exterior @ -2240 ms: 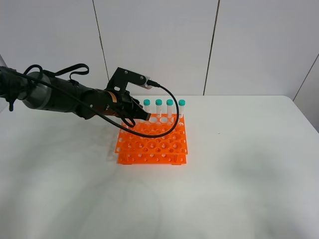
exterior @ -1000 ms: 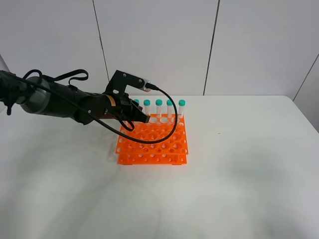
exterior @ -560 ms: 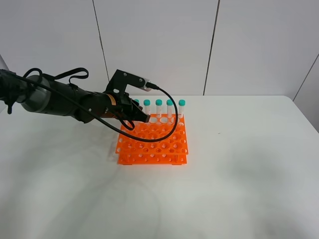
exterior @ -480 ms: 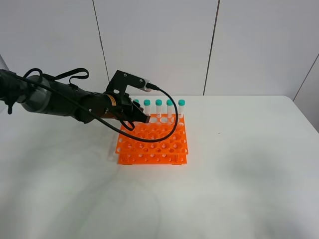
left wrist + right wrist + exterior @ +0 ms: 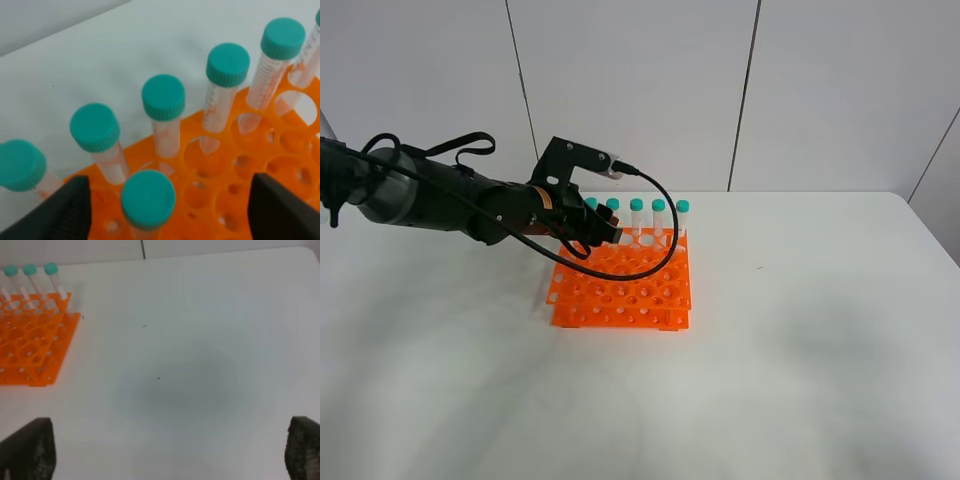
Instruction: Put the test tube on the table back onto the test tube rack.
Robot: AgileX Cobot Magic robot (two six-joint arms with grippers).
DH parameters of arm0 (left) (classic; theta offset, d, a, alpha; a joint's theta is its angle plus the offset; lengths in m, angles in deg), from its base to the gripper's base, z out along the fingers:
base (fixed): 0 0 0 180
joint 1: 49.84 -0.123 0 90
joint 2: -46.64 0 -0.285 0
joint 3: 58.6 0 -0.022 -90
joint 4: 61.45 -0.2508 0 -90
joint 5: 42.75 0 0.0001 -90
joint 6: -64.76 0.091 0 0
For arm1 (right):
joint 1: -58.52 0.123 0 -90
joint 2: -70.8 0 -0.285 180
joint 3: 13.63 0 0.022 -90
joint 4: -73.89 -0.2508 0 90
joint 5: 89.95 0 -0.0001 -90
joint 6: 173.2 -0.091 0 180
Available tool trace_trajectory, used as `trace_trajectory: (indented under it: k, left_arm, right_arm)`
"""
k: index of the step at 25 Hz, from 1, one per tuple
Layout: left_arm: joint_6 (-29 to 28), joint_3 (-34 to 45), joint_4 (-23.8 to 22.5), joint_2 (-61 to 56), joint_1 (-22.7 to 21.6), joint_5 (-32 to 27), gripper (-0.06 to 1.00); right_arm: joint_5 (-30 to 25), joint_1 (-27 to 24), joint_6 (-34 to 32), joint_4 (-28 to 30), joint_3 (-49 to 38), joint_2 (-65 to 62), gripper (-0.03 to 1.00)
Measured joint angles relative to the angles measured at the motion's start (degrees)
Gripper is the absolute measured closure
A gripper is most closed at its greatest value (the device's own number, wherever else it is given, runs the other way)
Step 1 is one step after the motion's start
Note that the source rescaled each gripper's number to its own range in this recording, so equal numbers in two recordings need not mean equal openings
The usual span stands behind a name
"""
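Left gripper [image 5: 603, 232] hovers over the far-left corner of the orange test tube rack [image 5: 623, 283] on the white table [image 5: 800, 350], jaws spread wide, gripping nothing. In the left wrist view the test tube [image 5: 148, 200] stands seated in a rack hole midway between the two dark fingers [image 5: 70, 210], clear of both, just in front of a far row of teal-capped tubes [image 5: 163, 115]. Right gripper [image 5: 170, 450] also wide open, over bare table right of the rack.

L arm [image 5: 440, 200]: black, rounded | orange label band | black cable [image 5: 655, 235] looped | black cam bracket [image 5: 570, 160] | fingers [image 5: 67, 212] dark grey
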Motion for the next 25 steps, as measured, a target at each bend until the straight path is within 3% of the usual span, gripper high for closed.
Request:
trace_trajectory:
  k: [6,9,11,13,16,21,25]
  left_arm:
    - [-0.46,0.0,0.0,-6.26,0.0,-0.66,0.32]
    - [-0.46,0.0,0.0,-10.2,-0.87,-4.41,0.3]
    - [-0.48,-0.05,0.0,-12.23,-2.64,-8.93,0.23]
    - [-0.53,-0.6,0.0,-13.42,-4.85,-15.69,0.1]
    - [-0.84,-2.38,1.32,-13.27,-8.94,-27.14,-0.01]
    - [0.87,-6.55,6.55,-9.74,-16.47,-44.59,-0.05]
    - [2.4,-9.5,8.34,-6.73,-20.25,-54.55,-0.05]
  right_arm:
    - [0.0,0.0,0.0,0.0,0.0,0.0,-0.03]
    - [0.0,0.0,0.0,0.0,0.0,0.0,-0.03]
    - [0.0,0.0,0.0,0.31,0.0,0.0,-0.03]
    - [0.0,0.0,0.0,0.0,0.0,0.0,-0.03]
    - [0.0,0.0,0.0,0.0,0.0,0.0,-0.03]
    - [0.0,0.0,0.0,0.0,0.0,0.0,-0.03]
    - [0.0,0.0,0.0,0.0,0.0,0.0,-0.03]
